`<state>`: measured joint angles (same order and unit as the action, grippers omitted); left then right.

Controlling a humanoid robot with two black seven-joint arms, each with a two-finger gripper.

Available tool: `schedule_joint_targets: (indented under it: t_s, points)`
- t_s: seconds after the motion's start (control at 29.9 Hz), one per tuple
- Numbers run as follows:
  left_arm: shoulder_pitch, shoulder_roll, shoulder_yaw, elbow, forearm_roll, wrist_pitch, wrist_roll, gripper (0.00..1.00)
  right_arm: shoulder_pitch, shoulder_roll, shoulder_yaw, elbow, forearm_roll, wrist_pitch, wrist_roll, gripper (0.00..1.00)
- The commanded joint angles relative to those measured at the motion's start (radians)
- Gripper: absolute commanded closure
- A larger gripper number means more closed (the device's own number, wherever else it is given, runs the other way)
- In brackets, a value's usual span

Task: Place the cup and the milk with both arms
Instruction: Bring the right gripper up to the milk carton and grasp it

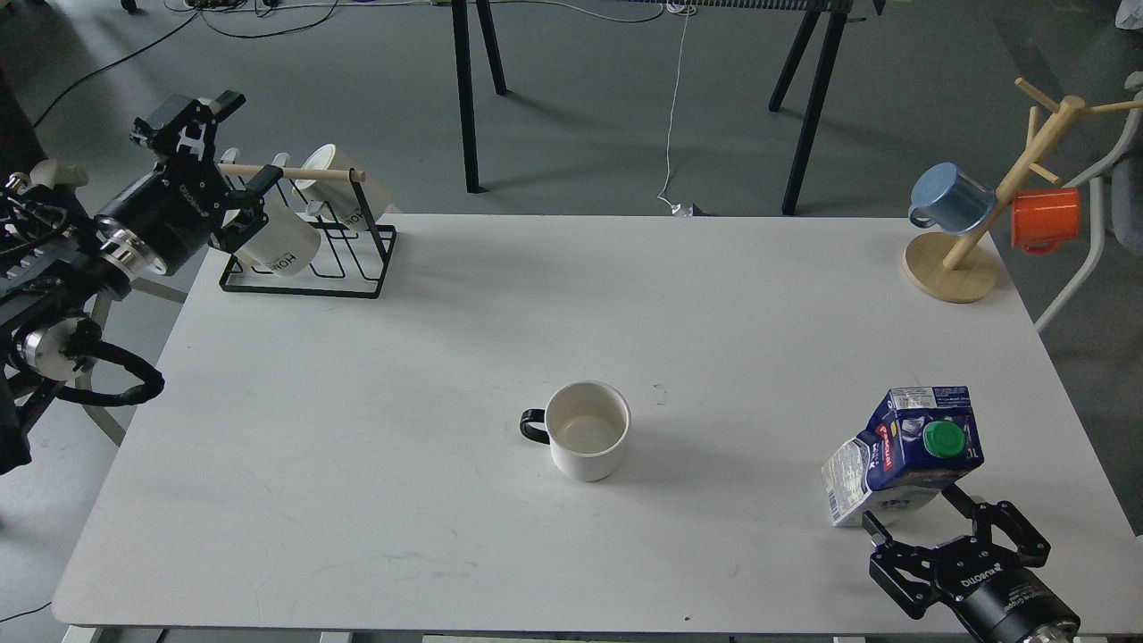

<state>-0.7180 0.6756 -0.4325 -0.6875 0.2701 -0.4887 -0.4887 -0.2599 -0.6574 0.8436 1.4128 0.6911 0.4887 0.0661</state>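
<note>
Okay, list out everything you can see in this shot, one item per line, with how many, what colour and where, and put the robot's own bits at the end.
table: one, white, fills most of the view.
cup: one, white with black handle, upright at table centre.
milk: one, dark blue and white carton with green cap, near right of table, just beyond the right tool's fingertips.
wire rack: one, black with wooden bar, far left corner.
cream mugs: at least two, on the wire rack.
mug tree: one, wooden, far right corner.
blue mug: one, on the mug tree.
orange mug: one, on the mug tree.
left tool: one, black, raised beside the rack.
right tool: one, black, fingers open at the carton's near side.
</note>
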Motion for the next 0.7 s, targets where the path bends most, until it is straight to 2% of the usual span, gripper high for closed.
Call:
schedule_joint_targets:
  t_s: [0.0,0.27,0.67]
  points:
    - [0.011,-0.001,0.0,0.0,0.0,0.0,0.0,0.05,0.005,0.035,0.0,0.0,-0.03,0.0,0.0,0.0]
    - [0.026,-0.002,0.0,0.0,0.0,0.0,0.0,0.04,0.018,0.097,0.012,-0.006,-0.061,0.0,0.001,0.0]
    - [0.037,-0.031,0.003,0.04,0.001,0.0,0.0,0.03,0.018,0.113,0.049,-0.014,-0.059,0.0,0.038,0.0]
